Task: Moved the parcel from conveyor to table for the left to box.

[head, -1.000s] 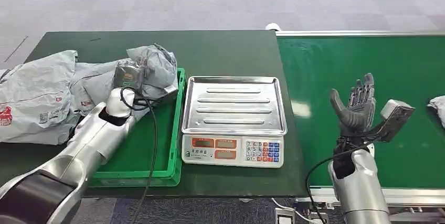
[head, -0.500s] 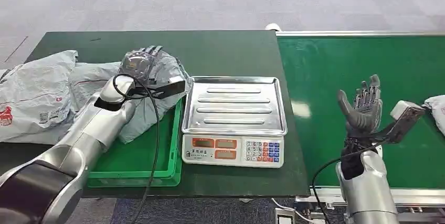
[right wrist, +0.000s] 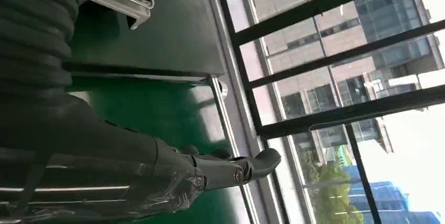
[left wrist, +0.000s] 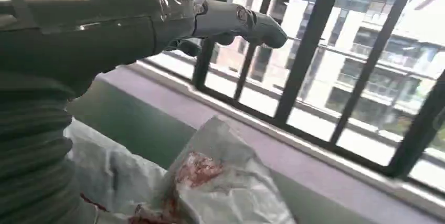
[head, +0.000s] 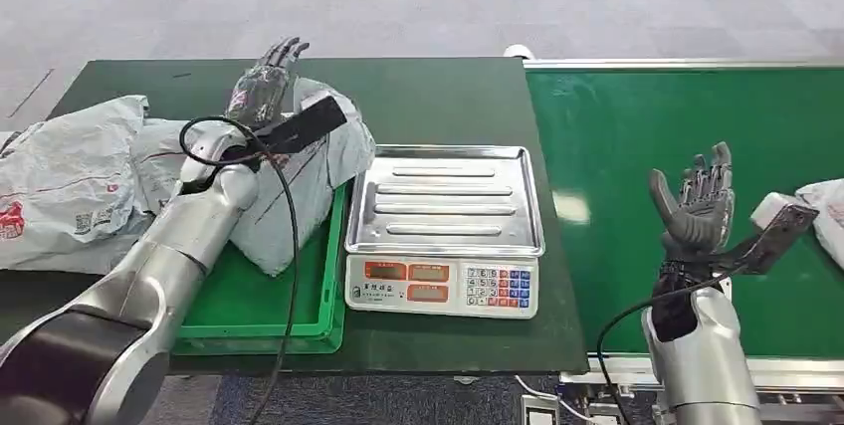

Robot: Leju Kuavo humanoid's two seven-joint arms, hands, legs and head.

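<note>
A grey parcel (head: 299, 181) lies draped over the far right corner of the green crate (head: 254, 316), its upper end spilling onto the dark tabletop (head: 418, 97) just beside the weighing scale (head: 444, 231). The left hand (head: 264, 82) is raised above the parcel, on the side away from the scale, fingers spread and holding nothing; the left wrist view shows its fingers (left wrist: 246, 22) extended in the air over more wrapped bags. To the crate's left, further from the scale, a heap of grey bags (head: 70, 181) rests on the tabletop. On the scale's other side runs the green conveyor (head: 647, 126), where the right hand (head: 697, 206) is held upright, palm open and empty. Another pale parcel (head: 824, 216) lies on the belt at the picture's right edge, beyond that hand.
</note>
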